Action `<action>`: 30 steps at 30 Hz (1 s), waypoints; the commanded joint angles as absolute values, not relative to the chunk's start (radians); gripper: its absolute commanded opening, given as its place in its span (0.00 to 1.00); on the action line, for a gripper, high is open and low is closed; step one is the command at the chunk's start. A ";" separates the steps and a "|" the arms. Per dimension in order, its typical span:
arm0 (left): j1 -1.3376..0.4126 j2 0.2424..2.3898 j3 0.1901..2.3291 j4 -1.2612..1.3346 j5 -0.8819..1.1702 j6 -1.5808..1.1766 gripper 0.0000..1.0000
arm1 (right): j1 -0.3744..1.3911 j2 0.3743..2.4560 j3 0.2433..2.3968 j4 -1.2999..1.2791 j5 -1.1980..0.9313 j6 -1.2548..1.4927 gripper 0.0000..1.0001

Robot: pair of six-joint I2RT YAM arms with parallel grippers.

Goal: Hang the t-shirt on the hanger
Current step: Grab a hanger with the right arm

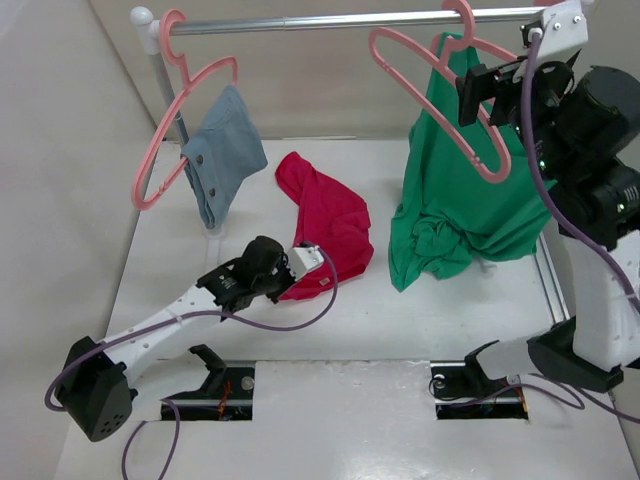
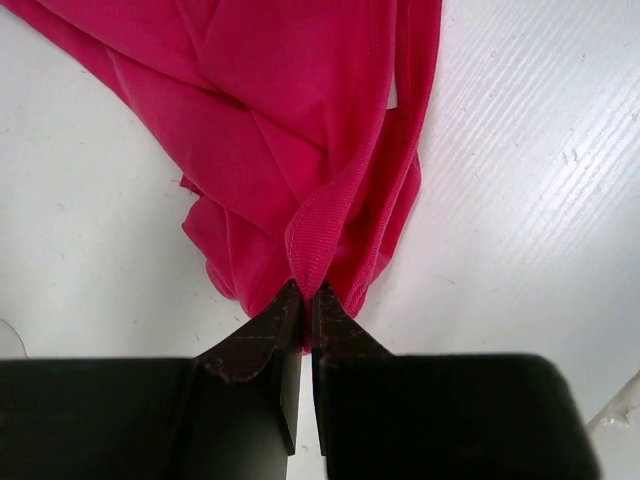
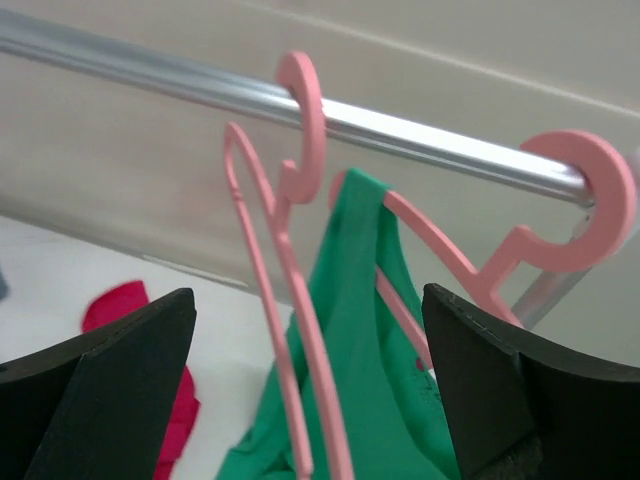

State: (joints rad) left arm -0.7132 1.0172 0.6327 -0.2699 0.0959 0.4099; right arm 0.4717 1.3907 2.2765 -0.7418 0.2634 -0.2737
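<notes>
The shirt (image 1: 330, 220) lies crumpled on the table (image 1: 400, 320), between the blue cloth (image 1: 222, 150) hanging at the left and the green top (image 1: 450, 200) at the right, apart from both. Its far end points toward the rail (image 1: 330, 22). Its near end sits under the left gripper (image 1: 308, 258).

The left arm stretches low across the table from its base. In the left wrist view the left gripper (image 2: 307, 292) is pinched on a ribbed edge of the shirt, with only a sliver between the jaws. The fold of red cloth rises out of the fingertips and the rest fans out beyond on the white surface.

The right arm is raised high at the right end of the rail, and the right gripper (image 1: 478, 92) faces the hangers there. In the right wrist view its fingers (image 3: 110, 390) stand wide apart and hold nothing. The hanger (image 3: 310, 110) hooks over the rail and is bare, its thin arms dropping down the middle of that view between the two fingers. It seems to hang a little beyond the fingertips rather than inside them, though depth is hard to judge here. Just to its right a second hanger (image 3: 590, 210) is also hooked on the rail and carries the green top, whose lower part bunches on the table.
</notes>
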 commanded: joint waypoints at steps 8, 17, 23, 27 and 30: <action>-0.693 0.980 0.618 -0.233 0.106 0.408 0.00 | 0.221 1.496 2.180 -0.783 -0.089 -0.229 0.93; -0.683 0.971 0.609 -0.224 0.106 0.408 0.00 | 0.193 1.459 2.097 -0.666 -0.252 -0.238 0.00; -0.683 0.971 0.609 -0.224 0.106 0.408 0.00 | 0.150 1.417 2.008 -0.643 -0.313 -0.271 0.00; -0.683 0.971 0.609 -0.224 0.106 0.408 0.00 | 0.150 1.407 2.008 -0.643 -0.341 -0.285 0.00; -0.683 0.971 0.609 -0.224 0.106 0.408 0.00 | 0.150 1.385 2.017 -0.632 -0.400 -0.334 0.00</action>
State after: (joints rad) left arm -0.6853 0.9970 0.6155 -0.2504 0.0978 0.4103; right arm 0.1524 1.4254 2.0056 -0.7200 -0.3214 -0.2771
